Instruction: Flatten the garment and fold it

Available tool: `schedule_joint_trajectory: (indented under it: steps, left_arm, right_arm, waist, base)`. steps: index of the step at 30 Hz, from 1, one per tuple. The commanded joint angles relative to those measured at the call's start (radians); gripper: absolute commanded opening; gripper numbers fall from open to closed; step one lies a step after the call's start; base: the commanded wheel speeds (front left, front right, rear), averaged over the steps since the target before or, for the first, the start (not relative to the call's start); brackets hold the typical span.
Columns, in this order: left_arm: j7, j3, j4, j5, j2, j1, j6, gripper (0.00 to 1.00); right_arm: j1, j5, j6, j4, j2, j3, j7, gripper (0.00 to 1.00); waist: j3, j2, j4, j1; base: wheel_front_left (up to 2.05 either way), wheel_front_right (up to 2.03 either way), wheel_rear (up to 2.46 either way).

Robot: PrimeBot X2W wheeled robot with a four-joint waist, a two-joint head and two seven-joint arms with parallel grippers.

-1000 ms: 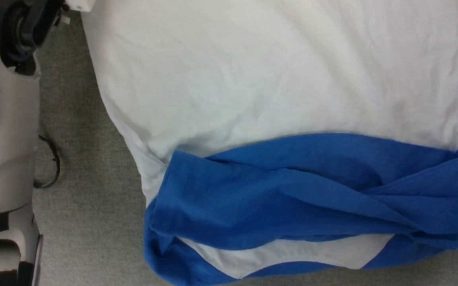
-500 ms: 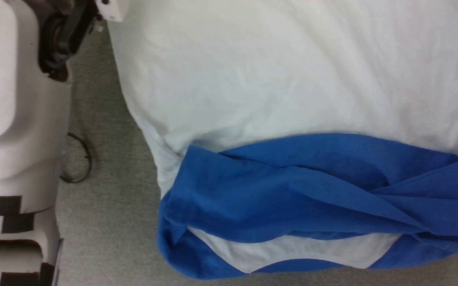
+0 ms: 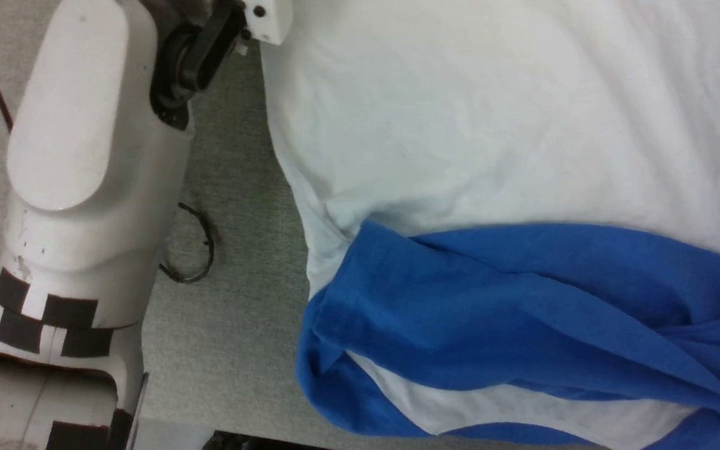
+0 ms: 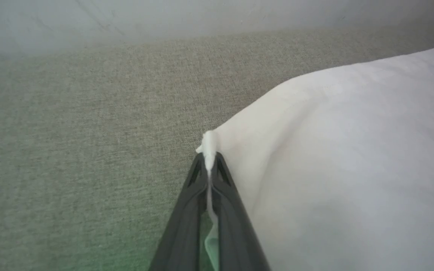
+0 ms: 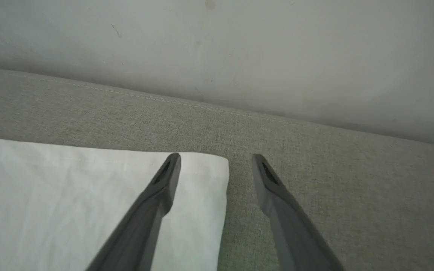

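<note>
- The shirt is lying spread on the grey fabric surface. The white body is looking fairly flat, and the blue sleeves are bunching in a twisted heap across the near end.
- The left claw is pinching just a tiny nub of the white edge, jaws clamped tight on it. With that little cloth in the bite, I'm guessing any firm tug is risking a slip-out.
- The right claw is hanging wide open and gripping nothing. It's straddling a shirt corner, one finger over cloth and one over bare surface. Can't tell if it's touching.
- So only one side is being held. Pulling now is probably going to skew or drag the whole shirt instead of stretching it flat.
- When the right claw is closing, it could be missing the corner or catching only one thin layer.
- The twisted sleeves are worrying me most: folding over them is likely trapping a lump inside.
</note>
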Motion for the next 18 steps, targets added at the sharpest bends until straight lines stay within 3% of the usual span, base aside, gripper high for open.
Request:
schedule_joint_trajectory:
  steps: [1,13,14,15,16,17,18]
  left_arm:
    - [-0.002,-0.003,0.006,-0.004,-0.002,-0.014,-0.004,0.0]
    - [-0.026,-0.015,0.029,-0.013,-0.015,-0.035,-0.008,0.0]
    - [-0.027,-0.016,0.031,-0.014,-0.015,-0.037,-0.009,0.0]
    - [-0.028,-0.017,0.034,-0.015,-0.016,-0.039,-0.01,0.0]
    - [-0.029,-0.019,0.036,-0.016,-0.017,-0.041,-0.011,0.0]
    - [-0.03,-0.02,0.039,-0.017,-0.018,-0.044,-0.012,0.0]
    - [-0.031,-0.022,0.041,-0.017,-0.018,-0.047,-0.014,0.0]
  right_arm:
    - [-0.012,-0.008,-0.001,0.006,0.003,0.0,0.005,1.0]
    - [-0.015,-0.101,-0.001,0.058,0.058,-0.093,0.035,1.0]
    - [-0.017,-0.104,-0.001,0.059,0.062,-0.1,0.033,0.83]
    - [-0.02,-0.106,-0.001,0.058,0.064,-0.104,0.03,0.44]
    - [-0.024,-0.109,-0.001,0.058,0.065,-0.106,0.023,0.29]
    - [-0.028,-0.112,-0.001,0.057,0.065,-0.11,0.014,0.0]
    - [-0.032,-0.116,-0.001,0.059,0.064,-0.111,0.006,0.0]
  waist:
    - [0.018,0.0,0.019,-0.0001]
    - [0.053,0.0,0.052,-0.0001]
    - [0.055,0.0,0.053,-0.0001]
    - [0.056,0.0,0.055,-0.0001]
    - [0.057,0.0,0.056,-0.0001]
    - [0.057,0.0,0.057,-0.0001]
    - [0.058,0.0,0.057,-0.0001]
  base:
    - [0.0,0.0,0.0]
    - [0.0,0.0,0.0]
    - [0.0,0.0,0.0]
    - [0.0,0.0,0.0]
    - [0.0,0.0,0.0]
    - [0.0,0.0,0.0]
    - [0.0,0.0,0.0]
